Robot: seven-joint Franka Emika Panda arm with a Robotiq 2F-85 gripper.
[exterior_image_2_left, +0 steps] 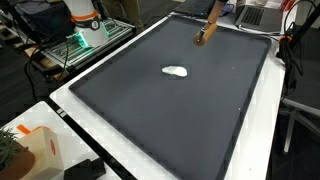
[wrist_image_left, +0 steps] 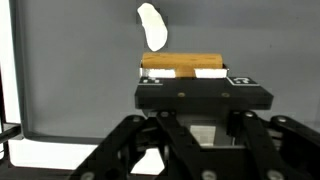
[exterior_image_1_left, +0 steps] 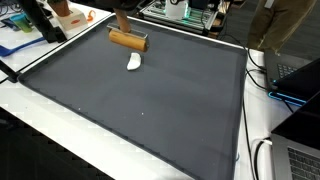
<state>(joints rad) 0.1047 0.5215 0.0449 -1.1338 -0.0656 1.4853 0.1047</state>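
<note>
Gripper (wrist_image_left: 190,76): the jaws are partly closed and clamp the handle of the wooden roller (wrist_image_left: 182,61), which sits across the fingertips directly ahead of the gripper body in the wrist view. Roller orientation: the long axis runs crosswise to the gripper's line of approach and parallel to the front face of the gripper body, and the jaws bear on the roller's handle. The roller is raised well above the surface. Roller position: well above the dark mat (exterior_image_1_left: 150,110), close to the mat's far edge and nearer its far left corner than its far right corner in an exterior view (exterior_image_1_left: 126,40); the opposite camera likewise shows it near the far edge (exterior_image_2_left: 203,37). Adjacent item: a small white object (wrist_image_left: 152,25) lies on the mat just beyond the roller, on the side away from the gripper and toward the mat's centre (exterior_image_1_left: 134,62). It appears near the roller but lies well below it. The mat lies on a white table (exterior_image_1_left: 60,125), whose border surrounds the mat's edges.
</note>
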